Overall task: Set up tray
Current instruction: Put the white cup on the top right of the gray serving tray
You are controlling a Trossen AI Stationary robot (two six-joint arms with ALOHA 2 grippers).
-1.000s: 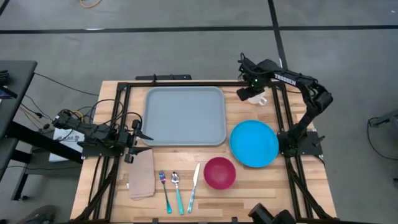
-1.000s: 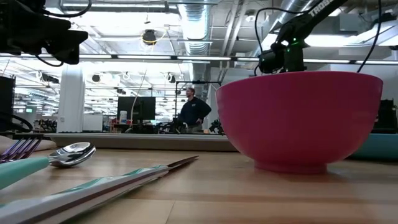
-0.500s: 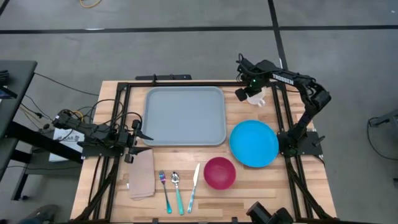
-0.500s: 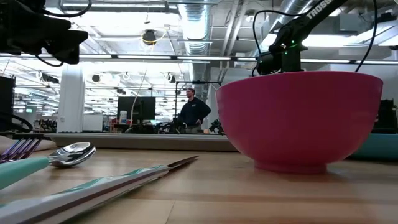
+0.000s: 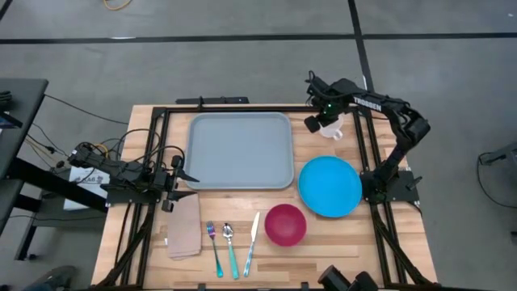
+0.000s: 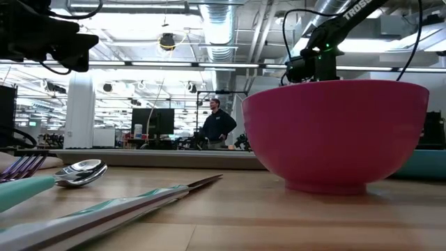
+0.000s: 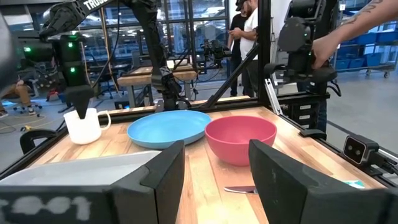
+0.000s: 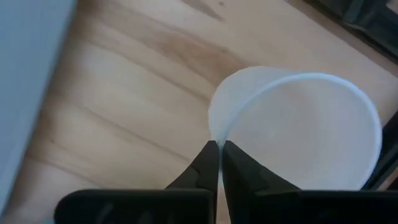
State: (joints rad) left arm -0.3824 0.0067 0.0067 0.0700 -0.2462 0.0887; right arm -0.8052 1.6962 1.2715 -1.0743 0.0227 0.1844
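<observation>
- Right gripper [image 5: 321,123] at far right of table, fingers pinched on rim of white mug [image 8: 298,134].
- Left gripper [image 7: 214,165] parted, waiting at left edge.
- Tray [image 5: 240,150] lying far centre, left of blue plate [image 5: 329,187].

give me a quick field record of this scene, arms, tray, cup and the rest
tray: light-grey tray, nothing on it
right gripper: right gripper at the far right of the table, jaws shut on the rim of the white cup
white cup: standing on the wood beside the tray, beyond the blue plate
left gripper: left gripper waiting at the tray's near left corner, jaws open
near edge: tan napkin, fork, spoon, knife, pink bowl
</observation>
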